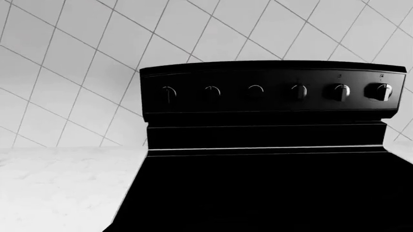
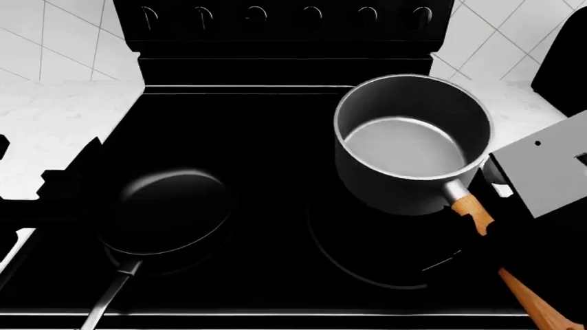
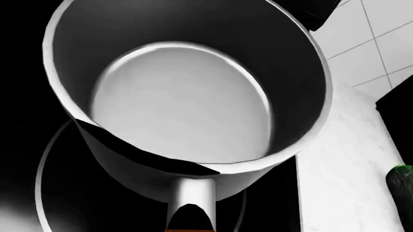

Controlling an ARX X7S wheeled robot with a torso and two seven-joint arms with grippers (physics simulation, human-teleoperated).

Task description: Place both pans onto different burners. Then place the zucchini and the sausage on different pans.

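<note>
One pan on the glossy black glass stovetop (image 2: 275, 137), the saucepan held above it; zucchini off to the side.
Head view: shallow black frying pan (image 2: 165, 213) sits front-left on a faint ring; deep grey steel saucepan (image 2: 413, 144) is held in the air by the right gripper, above and behind a burner ring (image 2: 367, 271), its orange-brown wooden handle (image 2: 513, 282) pointing toward the robot. Left wrist view: only stove knobs (image 1: 339, 92), white tiled wall (image 1: 77, 58), pale counter (image 1: 58, 188); left gripper unseen. Right wrist view: saucepan close below, dark green zucchini (image 3: 401, 181) on the counter beyond; right gripper holds the saucepan. Sausage not seen.
</note>
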